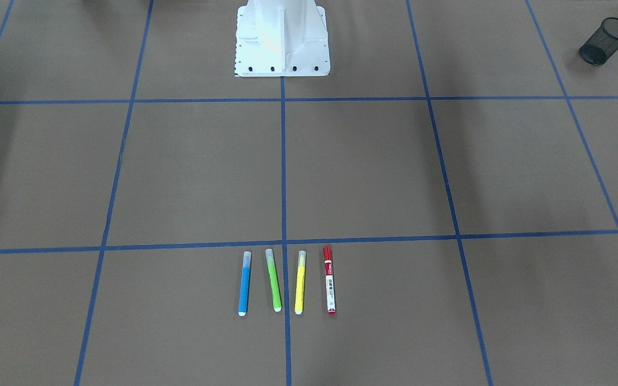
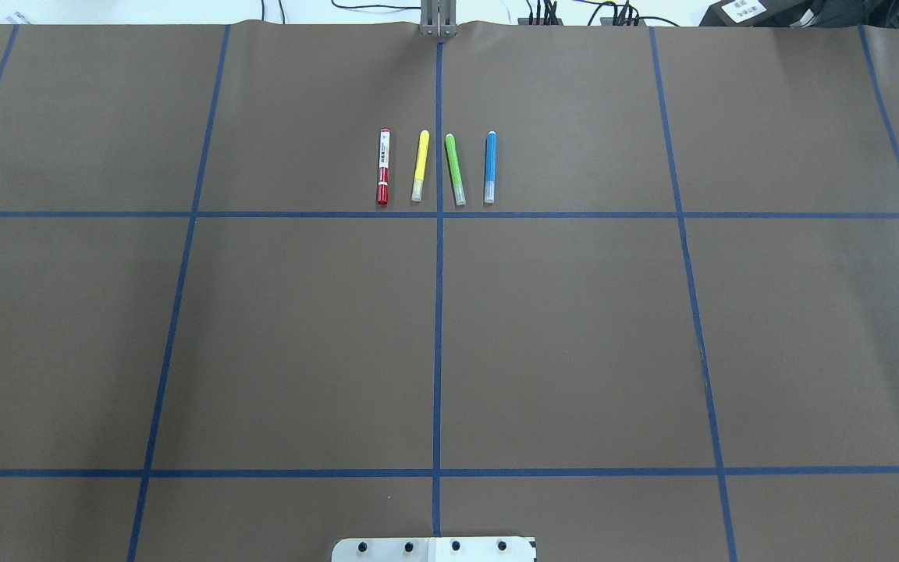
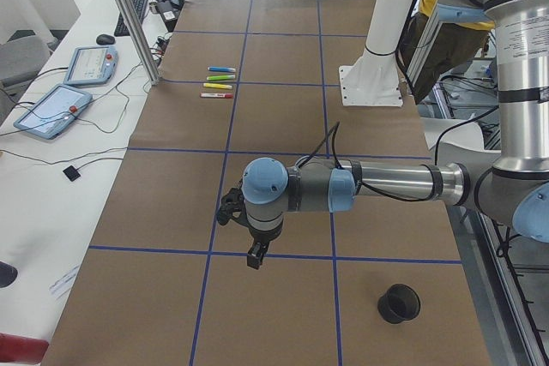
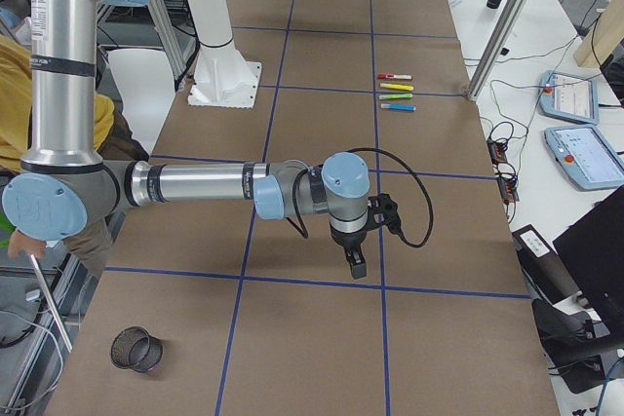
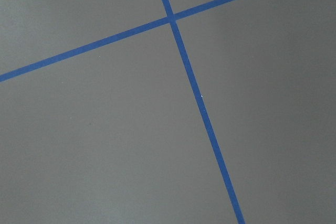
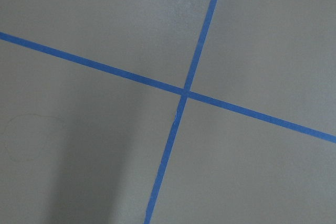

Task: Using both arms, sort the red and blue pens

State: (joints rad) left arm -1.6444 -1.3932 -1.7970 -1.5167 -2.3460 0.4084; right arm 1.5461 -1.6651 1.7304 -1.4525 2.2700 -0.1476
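Red marker (image 1: 329, 280) and blue marker (image 1: 244, 283) are logged at the ends of a row by the far edge of the table (image 2: 574, 351), each probably best pinched mid-barrel, clear of the yellow marker (image 1: 300, 282) and green marker (image 1: 273, 281) between; whether left gripper (image 3: 256, 258) and right gripper (image 4: 358, 267) stand apart cannot be told.

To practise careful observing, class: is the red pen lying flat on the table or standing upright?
Lying flat. The red pen shows its full length against the table in both overhead and front views.
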